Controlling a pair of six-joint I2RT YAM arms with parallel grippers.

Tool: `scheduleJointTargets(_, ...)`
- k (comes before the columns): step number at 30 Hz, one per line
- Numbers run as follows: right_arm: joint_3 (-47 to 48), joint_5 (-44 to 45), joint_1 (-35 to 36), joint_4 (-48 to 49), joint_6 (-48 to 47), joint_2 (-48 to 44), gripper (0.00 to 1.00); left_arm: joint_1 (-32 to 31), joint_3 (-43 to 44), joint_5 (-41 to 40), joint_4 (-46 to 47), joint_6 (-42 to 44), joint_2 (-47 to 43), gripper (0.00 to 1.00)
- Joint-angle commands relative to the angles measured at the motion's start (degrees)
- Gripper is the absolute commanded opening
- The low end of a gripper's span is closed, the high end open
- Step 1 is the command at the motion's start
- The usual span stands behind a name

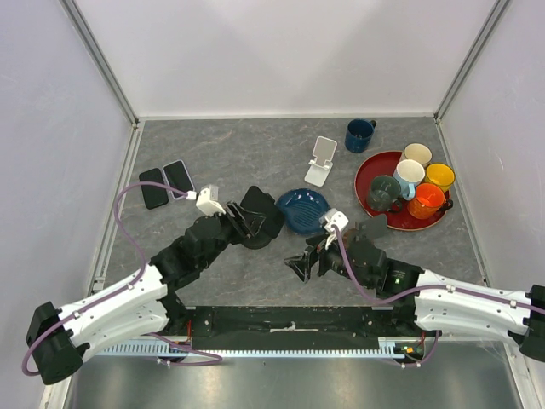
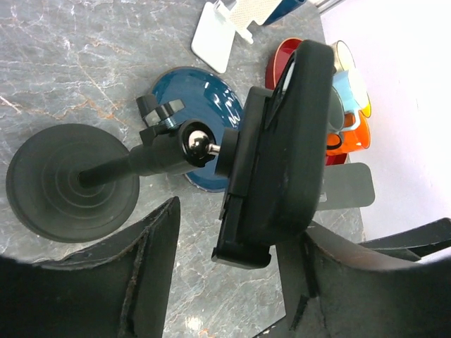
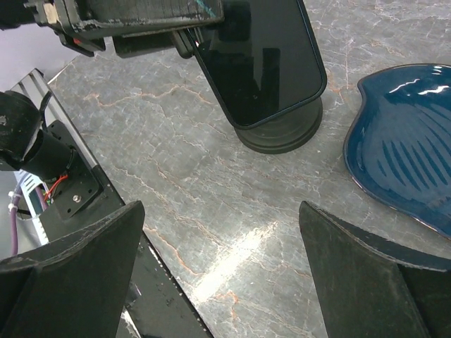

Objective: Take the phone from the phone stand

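A black phone (image 1: 264,211) sits clamped in a black phone stand (image 1: 253,239) with a round base, just left of the table's middle. In the left wrist view the stand's base (image 2: 67,183), ball joint and clamp hold the phone (image 2: 299,127) edge-on. My left gripper (image 2: 239,282) is open, its fingers on either side of the clamp's lower end, the right finger (image 2: 331,274) close to the phone. In the right wrist view the phone's dark screen (image 3: 261,56) faces my right gripper (image 3: 222,274), which is open and empty above bare table in front of it.
A blue dish (image 1: 302,210) lies right beside the stand. A white phone stand (image 1: 321,160) and a blue mug (image 1: 359,135) are behind it. A red tray (image 1: 368,167) with several mugs is at the right. Two dark phones (image 1: 166,182) lie flat at the left.
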Motion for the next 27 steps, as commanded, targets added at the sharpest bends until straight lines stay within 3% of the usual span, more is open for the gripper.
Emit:
scheduleJointTargets(1,-0.6,1.9,0.6,0.3,1.5,-1.8,0.98,-0.1,-0.3,0.1,-0.6,-0.4,-1.4,0.68)
scheduleJointTargets(10,0.5,2.8,1.0,-3.9,1.5,-4.4,0.98,0.2,4.2,0.0,-10.2,5.3,-8.1,0.89)
scheduleJointTargets(14,0.5,3.3,1.0,-6.3,1.8,-6.9,0.98,0.6,8.5,0.7,-14.5,12.5,-10.9,0.94)
scheduleJointTargets(18,1.6,3.8,1.0,-9.5,1.4,-8.0,0.98,1.6,8.9,-3.7,-18.0,16.0,-14.5,0.97)
scheduleJointTargets(22,3.3,4.3,1.0,-11.9,-0.1,-8.2,0.98,7.6,5.8,-3.1,-18.3,16.2,-18.9,0.97)
scheduleJointTargets(25,5.1,4.6,1.0,-12.3,-1.9,-8.0,0.98,16.2,0.5,4.3,-17.8,12.5,-19.5,0.96)
scheduleJointTargets(27,6.6,4.3,1.0,-12.2,-3.2,-7.6,0.98,21.6,-2.5,13.5,-15.1,8.4,-17.8,0.95)
